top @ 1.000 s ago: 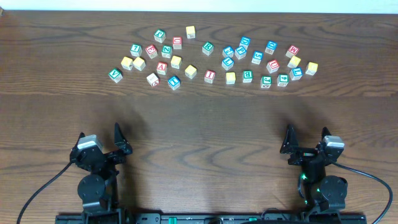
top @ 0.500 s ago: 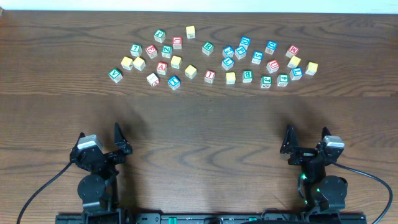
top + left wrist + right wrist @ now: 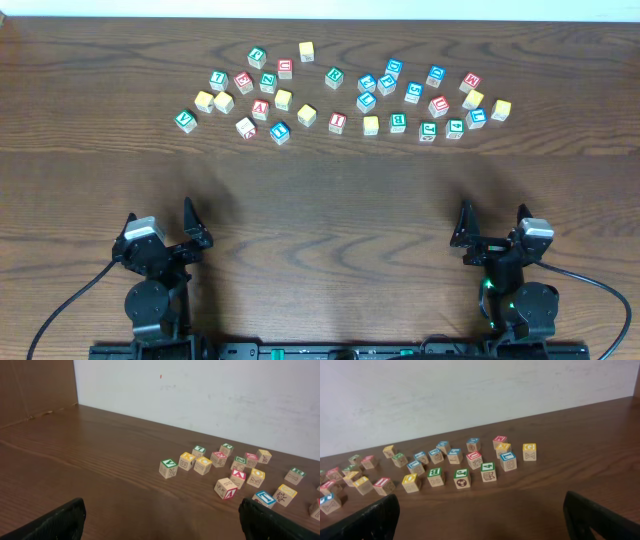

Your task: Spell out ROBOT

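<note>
Wooden table [image 3: 320, 200] holds a cube scatter [image 3: 334, 76] seen whole only from overhead.

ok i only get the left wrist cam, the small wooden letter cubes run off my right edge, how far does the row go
observer: Past your frame it runs on to a yellow-faced wooden cube at the far right end.
operator: is the right pincer near that end
observer: No, the right pincer sits open and empty, well back from them.
operator: any b over there
observer: A green-lettered wooden cube in the front row on that side reads like a B.
</note>
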{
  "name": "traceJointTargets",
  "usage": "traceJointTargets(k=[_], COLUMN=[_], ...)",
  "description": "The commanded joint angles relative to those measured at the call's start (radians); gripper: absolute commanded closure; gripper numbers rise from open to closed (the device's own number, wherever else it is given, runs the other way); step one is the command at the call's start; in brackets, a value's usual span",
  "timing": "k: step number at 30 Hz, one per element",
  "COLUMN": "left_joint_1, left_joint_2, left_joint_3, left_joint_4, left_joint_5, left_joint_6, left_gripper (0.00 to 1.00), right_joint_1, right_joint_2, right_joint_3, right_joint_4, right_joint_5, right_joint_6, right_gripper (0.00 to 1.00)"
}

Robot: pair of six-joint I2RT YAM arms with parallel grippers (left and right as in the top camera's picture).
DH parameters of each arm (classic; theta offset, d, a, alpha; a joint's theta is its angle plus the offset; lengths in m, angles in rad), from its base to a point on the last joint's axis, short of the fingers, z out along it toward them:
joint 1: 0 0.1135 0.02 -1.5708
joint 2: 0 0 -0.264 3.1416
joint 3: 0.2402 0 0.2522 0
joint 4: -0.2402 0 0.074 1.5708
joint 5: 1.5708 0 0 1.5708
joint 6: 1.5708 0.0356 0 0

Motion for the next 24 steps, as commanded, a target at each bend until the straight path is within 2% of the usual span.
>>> traceJointTargets(k=[1, 24], left_joint_1=[-0.004, -0.004], left_joint_2=[0.001, 0.007], left_joint_3=[-0.014, -0.014], left_joint_4=[-0.044, -0.039], left_joint_5=[-0.03, -0.027], left_joint_6=[0.017, 0.015], left_gripper=[0.04, 0.04], right_joint_1=[-0.001, -0.001], right_joint_2=[0.0, 0.0], right_joint_3=[-0.002, -0.002], right_joint_4=[-0.004, -0.004], right_joint_5=[-0.005, -0.005], right_joint_6=[-0.014, -0.014], right_gripper=[0.01, 0.01])
